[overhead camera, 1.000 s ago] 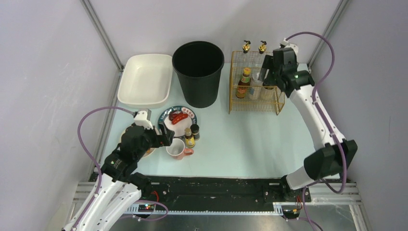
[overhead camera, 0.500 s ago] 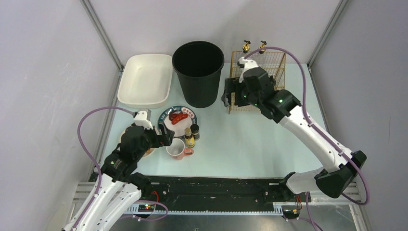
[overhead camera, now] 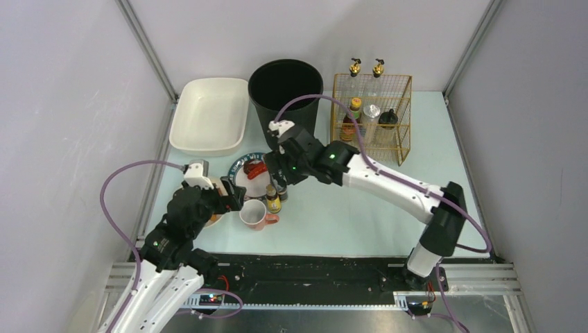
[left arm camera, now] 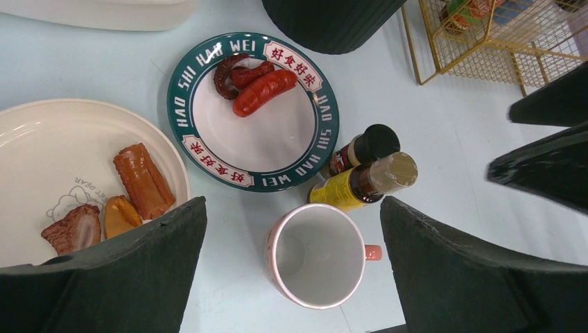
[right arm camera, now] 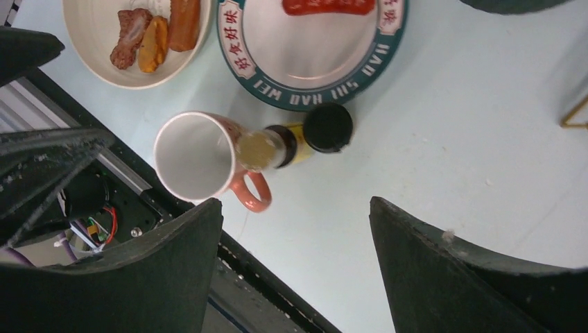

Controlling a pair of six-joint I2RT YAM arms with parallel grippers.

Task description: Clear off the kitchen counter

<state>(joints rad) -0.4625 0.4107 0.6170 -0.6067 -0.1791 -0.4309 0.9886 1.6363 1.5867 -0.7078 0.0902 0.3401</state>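
Observation:
The mint-green kitchen counter point(overhead camera: 347, 208) holds a green-rimmed plate point(left arm camera: 182, 104) with sausages point(left arm camera: 263, 90), a cream plate point(left arm camera: 41, 152) with food pieces, a pink mug point(left arm camera: 319, 257), a yellow bottle point(left arm camera: 347, 191) and a black-capped bottle point(left arm camera: 367, 144). My left gripper point(left arm camera: 292, 202) hangs open above the mug, with nothing between its fingers. My right gripper point(overhead camera: 277, 163) hovers open over the plate's right edge and the two bottles. In the right wrist view the mug point(right arm camera: 194, 156) and both bottles lie above the empty gap of the right gripper point(right arm camera: 295, 203).
A black bin point(overhead camera: 286, 104) stands at the back centre, with a white tray point(overhead camera: 210, 114) to its left. A gold wire rack point(overhead camera: 371, 118) holding bottles is at the back right. The black rail point(overhead camera: 312, 267) runs along the front edge.
My right arm has swung left and forward from the wire rack, past the bin, to above the green-rimmed plate and bottles. The left gripper has shifted slightly.

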